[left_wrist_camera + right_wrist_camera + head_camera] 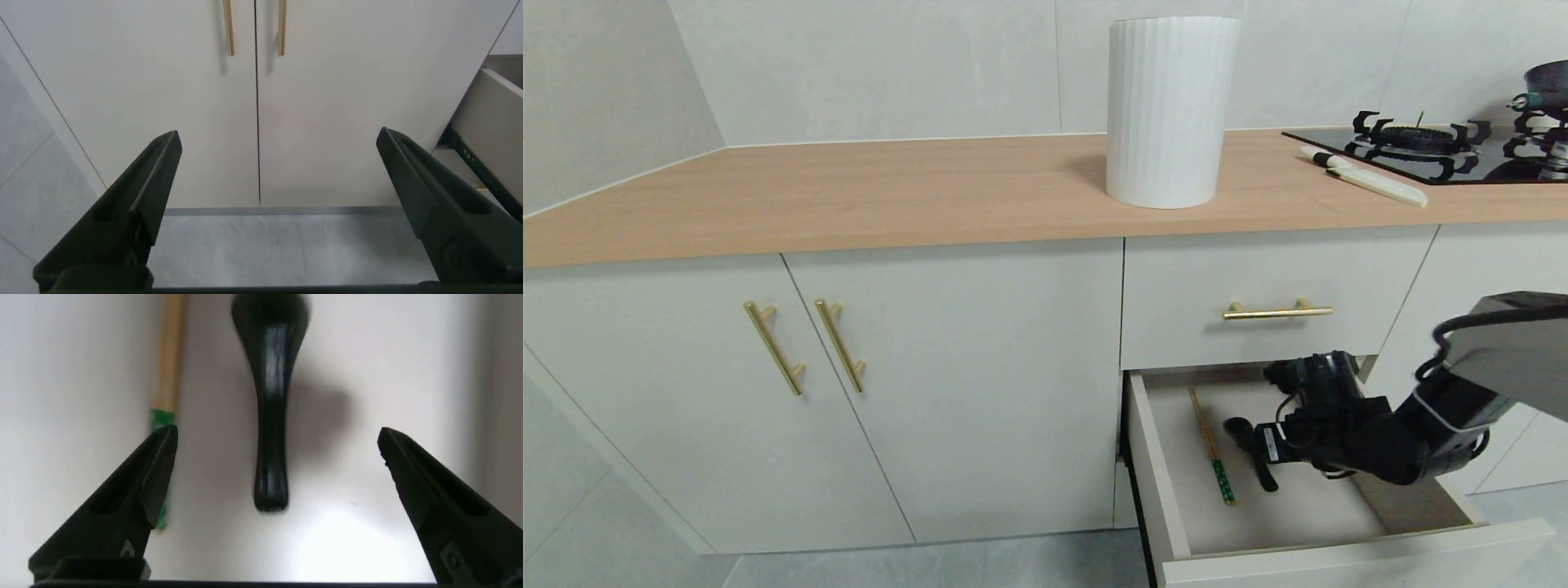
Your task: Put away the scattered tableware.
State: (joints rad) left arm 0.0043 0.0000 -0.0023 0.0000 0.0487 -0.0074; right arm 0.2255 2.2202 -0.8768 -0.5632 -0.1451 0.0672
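The left gripper (278,139), jaws wide apart, faces two cabinet doors (343,114) with gold handles (229,28) and grey floor (270,245)

The wooden desk (890,196) runs along the tiled wall over pale cabinet doors. A tall white ribbed cylinder (1172,110) stands upright on it, right of the middle. Further right a black hob (1470,167) is set into the top, with a dark pot (1547,82) on its far burner. A pale knife (1372,181) lies flat on the desk, just beside the hob's near edge. Below the desk a drawer (1152,457) stands pulled out. On its floor lie wooden chopsticks (1211,447) with a green end, and close beside them, not touching, a black spoon (1240,427), its handle towards the drawer's front
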